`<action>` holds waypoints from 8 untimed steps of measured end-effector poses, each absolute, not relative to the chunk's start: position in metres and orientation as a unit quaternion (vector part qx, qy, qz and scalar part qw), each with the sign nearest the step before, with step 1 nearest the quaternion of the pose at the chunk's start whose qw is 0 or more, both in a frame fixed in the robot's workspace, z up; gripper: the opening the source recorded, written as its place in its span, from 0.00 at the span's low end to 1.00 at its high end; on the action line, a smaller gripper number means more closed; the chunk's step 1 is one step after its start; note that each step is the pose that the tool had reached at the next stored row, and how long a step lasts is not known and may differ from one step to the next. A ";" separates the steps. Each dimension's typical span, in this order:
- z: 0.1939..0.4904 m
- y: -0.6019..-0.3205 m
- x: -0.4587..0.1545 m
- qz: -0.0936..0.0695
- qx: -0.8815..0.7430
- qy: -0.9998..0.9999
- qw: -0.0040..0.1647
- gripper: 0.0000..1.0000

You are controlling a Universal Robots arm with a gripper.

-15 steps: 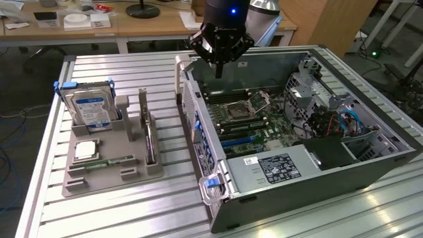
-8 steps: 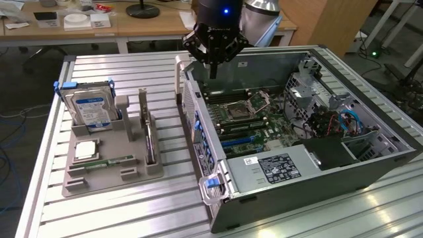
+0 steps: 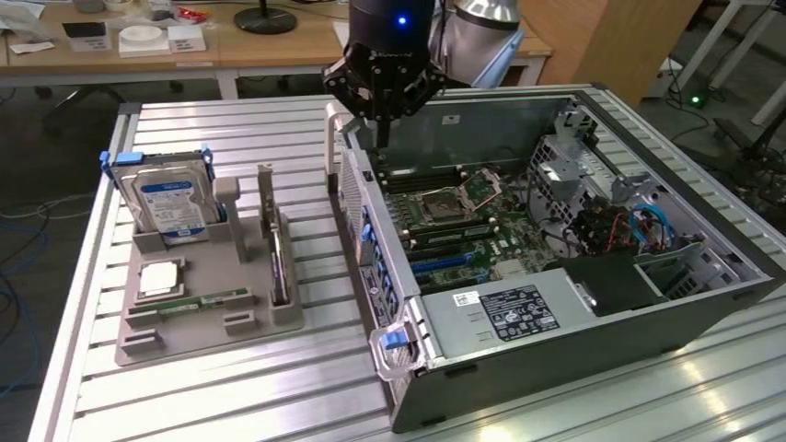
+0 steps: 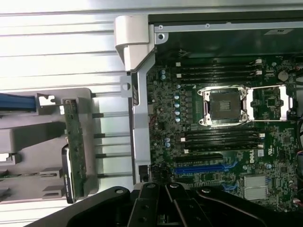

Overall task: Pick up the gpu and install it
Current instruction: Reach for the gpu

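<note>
Exterior view: gpu (image 3: 280,267) stands upright in holder (image 3: 202,276).

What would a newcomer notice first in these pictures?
The big open grey computer case with its green motherboard exposed sits on the exterior view's right, and the black gripper hangs shut over its far edge, holding nothing. On the exterior view's left, a grey tray holds the silver hard drive with a blue-white label and the thin dark gpu card, standing on edge.
</note>
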State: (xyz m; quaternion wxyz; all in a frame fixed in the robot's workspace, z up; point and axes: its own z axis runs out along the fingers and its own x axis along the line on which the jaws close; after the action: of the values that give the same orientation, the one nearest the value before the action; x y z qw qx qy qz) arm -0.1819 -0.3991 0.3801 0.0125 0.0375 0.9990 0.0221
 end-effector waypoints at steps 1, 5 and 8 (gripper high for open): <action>0.380 -0.399 -0.184 0.022 0.037 0.999 0.012 0.10; 0.380 -0.399 -0.192 0.022 0.037 0.999 0.012 0.10; 0.380 -0.399 -0.199 0.022 0.037 0.999 0.012 0.10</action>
State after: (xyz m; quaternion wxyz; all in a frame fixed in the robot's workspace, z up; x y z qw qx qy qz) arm -0.1987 -0.3992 0.3801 0.0125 0.0374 0.9990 0.0221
